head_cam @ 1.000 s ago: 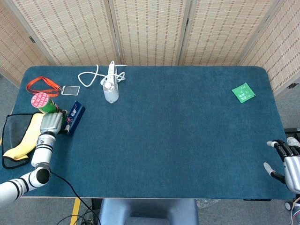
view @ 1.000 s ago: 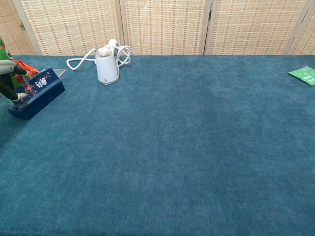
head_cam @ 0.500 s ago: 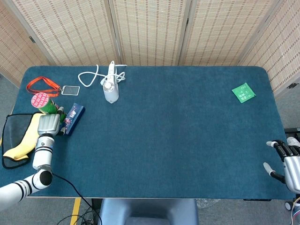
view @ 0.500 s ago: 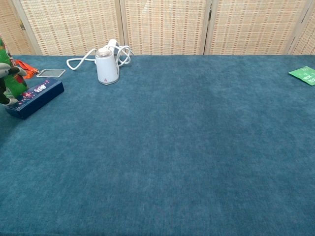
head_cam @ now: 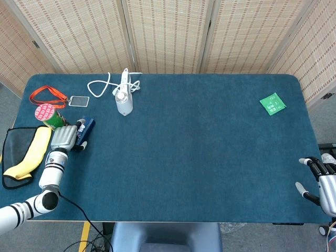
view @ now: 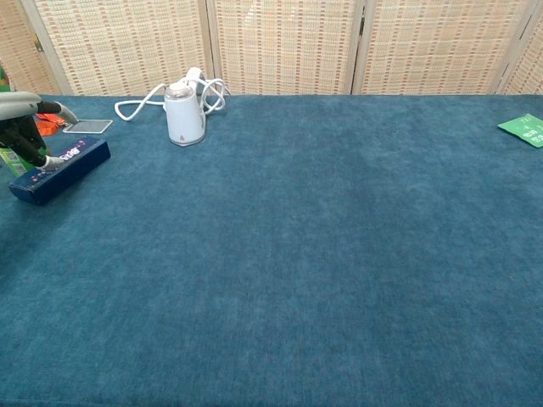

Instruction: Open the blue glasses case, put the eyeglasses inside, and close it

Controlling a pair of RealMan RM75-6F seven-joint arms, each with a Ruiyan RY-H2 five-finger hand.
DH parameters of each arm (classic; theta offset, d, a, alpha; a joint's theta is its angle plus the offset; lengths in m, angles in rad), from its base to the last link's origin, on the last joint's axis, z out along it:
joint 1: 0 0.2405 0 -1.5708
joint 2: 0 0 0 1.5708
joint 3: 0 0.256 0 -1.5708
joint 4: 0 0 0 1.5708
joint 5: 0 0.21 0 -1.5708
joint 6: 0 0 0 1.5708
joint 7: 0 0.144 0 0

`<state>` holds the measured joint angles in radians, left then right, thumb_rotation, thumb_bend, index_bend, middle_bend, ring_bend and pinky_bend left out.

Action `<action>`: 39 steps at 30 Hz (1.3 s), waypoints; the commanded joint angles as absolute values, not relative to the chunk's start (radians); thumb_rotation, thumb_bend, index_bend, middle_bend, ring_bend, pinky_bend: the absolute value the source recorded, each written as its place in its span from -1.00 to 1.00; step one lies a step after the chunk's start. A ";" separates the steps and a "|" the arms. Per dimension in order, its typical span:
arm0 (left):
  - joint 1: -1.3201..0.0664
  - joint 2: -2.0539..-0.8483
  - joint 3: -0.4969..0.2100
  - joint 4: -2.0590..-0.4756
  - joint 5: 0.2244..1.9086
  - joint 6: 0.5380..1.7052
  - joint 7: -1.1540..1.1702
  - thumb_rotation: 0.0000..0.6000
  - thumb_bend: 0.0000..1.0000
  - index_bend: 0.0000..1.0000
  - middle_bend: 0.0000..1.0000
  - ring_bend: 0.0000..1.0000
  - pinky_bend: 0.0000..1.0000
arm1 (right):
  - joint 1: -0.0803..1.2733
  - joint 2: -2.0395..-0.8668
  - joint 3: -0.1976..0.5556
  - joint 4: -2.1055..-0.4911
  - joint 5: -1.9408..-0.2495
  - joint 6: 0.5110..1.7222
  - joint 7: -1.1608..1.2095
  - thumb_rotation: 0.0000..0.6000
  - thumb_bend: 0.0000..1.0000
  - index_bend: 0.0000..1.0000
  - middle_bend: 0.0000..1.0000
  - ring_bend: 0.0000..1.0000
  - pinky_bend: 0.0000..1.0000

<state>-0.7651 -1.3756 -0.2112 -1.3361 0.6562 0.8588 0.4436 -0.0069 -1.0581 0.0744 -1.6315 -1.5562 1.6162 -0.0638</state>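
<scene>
The blue glasses case [head_cam: 86,129] [view: 69,164] lies flat and closed on the blue table near its left edge. My left hand [head_cam: 65,137] [view: 24,125] reaches over the case's left side. Its pale fingertip touches the lid, and its thumb stands free above the far side. I see no firm hold on the case. My right hand [head_cam: 319,181] hangs at the table's near right corner with its fingers apart and nothing in them. No eyeglasses show in either view.
A green can with a pink lid [head_cam: 46,114] stands just left of the case. A black pouch with a yellow cloth [head_cam: 22,157] lies at the left edge. An orange lanyard with a badge [head_cam: 50,96], a white device with a cord [head_cam: 124,101] and a green packet [head_cam: 272,103] lie further back.
A second ago the case was tipped up against my left hand. It then dropped flat, and the hand has now moved right, over its left side. The right hand has stayed still.
</scene>
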 commanded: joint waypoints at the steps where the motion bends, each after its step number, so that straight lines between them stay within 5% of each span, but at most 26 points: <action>1: -0.819 -1.389 -0.220 -1.301 0.589 0.779 0.475 1.00 -0.25 -0.68 0.93 0.82 0.95 | -0.009 -1.057 0.074 -1.630 -1.557 1.619 -0.062 1.00 -0.57 -0.45 -0.42 -0.16 -0.40; 10: -0.933 -1.474 -0.192 -1.160 0.404 0.722 0.586 1.00 0.08 -0.82 0.98 0.88 1.00 | -0.015 -1.054 0.072 -1.621 -1.552 1.622 -0.051 1.00 -0.54 -0.45 -0.42 -0.16 -0.39; 21: -1.036 -1.525 -0.136 -1.045 0.119 0.705 0.770 0.93 0.18 -0.90 0.98 0.88 1.00 | -0.016 -1.053 0.070 -1.613 -1.553 1.621 -0.041 1.00 -0.52 -0.45 -0.42 -0.14 -0.40; 25: -1.051 -1.534 -0.128 -1.018 0.064 0.705 0.808 0.77 0.19 -0.89 0.98 0.88 1.00 | -0.016 -1.053 0.070 -1.611 -1.554 1.620 -0.038 1.00 -0.52 -0.45 -0.42 -0.14 -0.39; 39: -1.047 -1.536 -0.116 -0.960 -0.040 0.679 0.890 0.78 0.19 -0.89 0.98 0.88 1.00 | -0.009 -1.054 0.069 -1.614 -1.556 1.608 -0.041 1.00 -0.52 -0.45 -0.42 -0.14 -0.39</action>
<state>-1.0467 -1.5369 -0.1226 -0.9634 -0.0248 0.6886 0.8750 -0.0094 -1.0538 0.0694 -1.6137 -1.5559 1.6085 -0.0408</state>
